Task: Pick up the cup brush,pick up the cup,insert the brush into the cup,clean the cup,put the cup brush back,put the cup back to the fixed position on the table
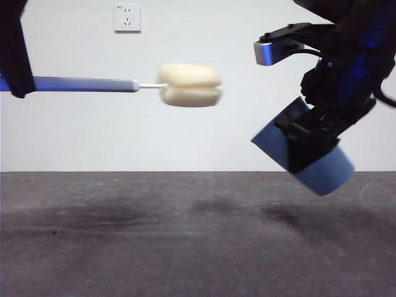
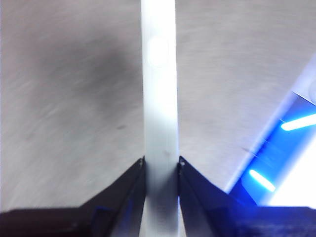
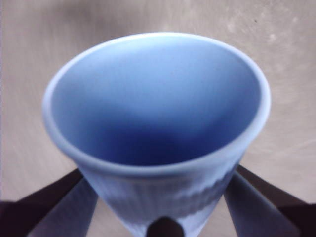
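Note:
In the front view the cup brush (image 1: 86, 84) hangs level above the table (image 1: 185, 241), its pale yellow sponge head (image 1: 189, 85) pointing right. My left gripper (image 1: 18, 86) at the left edge is shut on the blue handle (image 2: 159, 98), which runs straight out between the jaws (image 2: 160, 165). At the right, my right gripper (image 1: 315, 145) is shut on the blue cup (image 1: 309, 158), held tilted in the air with its mouth toward the upper left. The right wrist view looks into the empty cup (image 3: 158, 113), a jaw on each side of it (image 3: 158, 202). A gap separates sponge and cup.
A white wall socket (image 1: 127, 18) sits on the pale back wall. Faint shadows of the arms lie on the dark tabletop (image 2: 74, 98). A blurred blue shape (image 2: 281, 163) shows at one edge of the left wrist view.

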Available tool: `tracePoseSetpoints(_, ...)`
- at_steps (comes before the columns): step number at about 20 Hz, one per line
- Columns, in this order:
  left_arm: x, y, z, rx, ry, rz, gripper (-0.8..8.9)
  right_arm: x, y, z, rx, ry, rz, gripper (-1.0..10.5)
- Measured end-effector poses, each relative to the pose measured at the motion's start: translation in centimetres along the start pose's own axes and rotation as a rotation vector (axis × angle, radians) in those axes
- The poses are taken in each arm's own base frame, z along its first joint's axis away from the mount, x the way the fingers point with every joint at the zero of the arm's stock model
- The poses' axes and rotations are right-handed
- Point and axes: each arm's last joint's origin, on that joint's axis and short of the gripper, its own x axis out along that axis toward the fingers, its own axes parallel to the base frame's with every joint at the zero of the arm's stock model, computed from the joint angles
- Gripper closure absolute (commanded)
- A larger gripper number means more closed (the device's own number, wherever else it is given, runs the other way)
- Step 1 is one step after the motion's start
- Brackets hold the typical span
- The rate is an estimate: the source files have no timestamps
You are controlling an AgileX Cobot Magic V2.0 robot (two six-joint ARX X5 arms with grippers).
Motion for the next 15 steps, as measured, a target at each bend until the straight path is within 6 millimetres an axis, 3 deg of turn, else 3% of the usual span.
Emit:
tracePoseSetpoints(7,0.7,-1.5,0.6,0.097,0.026,-0.057,8.22,-1.4,1.1,1.2,-0.38,0.071,-0.093,9.6)
tracePoseSetpoints(15,3.2,-2.1,1.7,0.131,0.09,-0.095,8.22,-2.2,2.6,1.8,-0.522,0.04,-0.09,9.6)
